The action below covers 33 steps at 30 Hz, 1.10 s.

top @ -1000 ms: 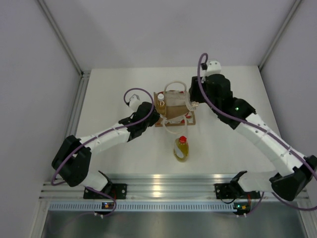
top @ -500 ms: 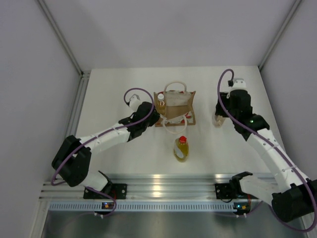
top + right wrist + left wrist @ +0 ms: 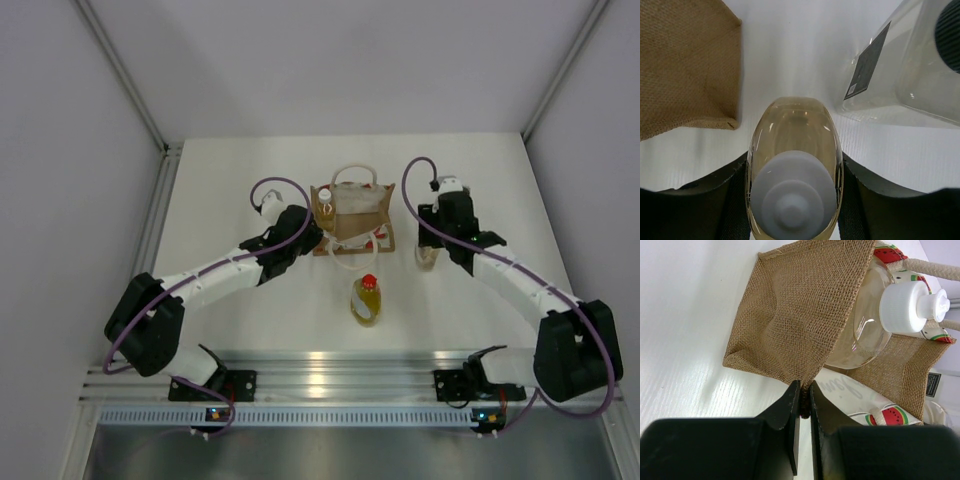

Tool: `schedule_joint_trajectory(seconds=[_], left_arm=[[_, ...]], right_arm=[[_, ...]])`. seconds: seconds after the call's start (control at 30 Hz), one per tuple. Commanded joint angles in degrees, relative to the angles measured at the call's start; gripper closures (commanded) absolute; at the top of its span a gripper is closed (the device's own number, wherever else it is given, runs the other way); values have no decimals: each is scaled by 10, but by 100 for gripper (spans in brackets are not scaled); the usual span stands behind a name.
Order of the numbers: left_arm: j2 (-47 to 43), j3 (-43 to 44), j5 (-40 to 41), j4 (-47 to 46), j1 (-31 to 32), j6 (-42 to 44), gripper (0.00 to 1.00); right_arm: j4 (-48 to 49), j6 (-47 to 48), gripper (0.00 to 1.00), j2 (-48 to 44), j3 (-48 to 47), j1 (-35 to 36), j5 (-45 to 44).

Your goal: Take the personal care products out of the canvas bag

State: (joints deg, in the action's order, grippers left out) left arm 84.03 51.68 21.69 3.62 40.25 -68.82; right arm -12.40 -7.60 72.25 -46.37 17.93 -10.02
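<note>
The canvas bag (image 3: pixel 358 212) stands mid-table, brown burlap with rope handles and a watermelon-print panel (image 3: pixel 875 410). My left gripper (image 3: pixel 312 232) is shut on the bag's left burlap edge (image 3: pixel 804 399). An amber bottle with a white cap (image 3: pixel 910 305) stands inside the bag (image 3: pixel 324 204). My right gripper (image 3: pixel 428 250) is right of the bag, shut on a second amber white-capped bottle (image 3: pixel 792 165), held upright over the table. A pale bottle with a dark grey cap (image 3: pixel 912 70) lies just beyond it. The yellow bottle with a red cap (image 3: pixel 366 298) lies in front of the bag.
The bag's corner (image 3: pixel 687 70) is close to the left of the held bottle. White walls enclose the table on three sides. An aluminium rail (image 3: pixel 330 375) runs along the near edge by the arm bases.
My right gripper has lifted an amber bottle away from the bag, swung right, then come back and lower beside the bag. The left gripper and bag have not moved.
</note>
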Motion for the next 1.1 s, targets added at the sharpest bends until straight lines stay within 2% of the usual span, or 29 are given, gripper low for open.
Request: schedule_joint_trajectory(seconds=[0.0,0.13,0.17,0.23,0.27,0.37,0.63,0.73,0.87,1.07], left_arm=[[5,4,-18,63,7,17,100],[5,5,-19,62,7,22,100],[4,6,-20,63,7,23,100],[3,6,-20,63,7,24,100],[3,6,-20,63,7,24,100],[3,6,-20,62,7,25,100],[6,9,-24,62,8,21,100],[2,5,-22,62,8,12,100],[-4,3,-17,61,8,4,100],[-11,-4,-10,62,8,-11,100]], right_arm=[[119,18,100,6,-28,-4,17],[111,15,98,27,-33,-5,15],[100,15,82,29,-36,-5,17],[96,10,59,25,-36,-4,18],[94,9,44,21,-35,-4,19],[87,3,20,7,-39,-5,26],[26,-23,17,-50,-85,8,34],[19,-40,19,-58,-107,57,35],[19,-51,20,-51,-144,137,-25],[49,-96,23,6,-194,219,-28]])
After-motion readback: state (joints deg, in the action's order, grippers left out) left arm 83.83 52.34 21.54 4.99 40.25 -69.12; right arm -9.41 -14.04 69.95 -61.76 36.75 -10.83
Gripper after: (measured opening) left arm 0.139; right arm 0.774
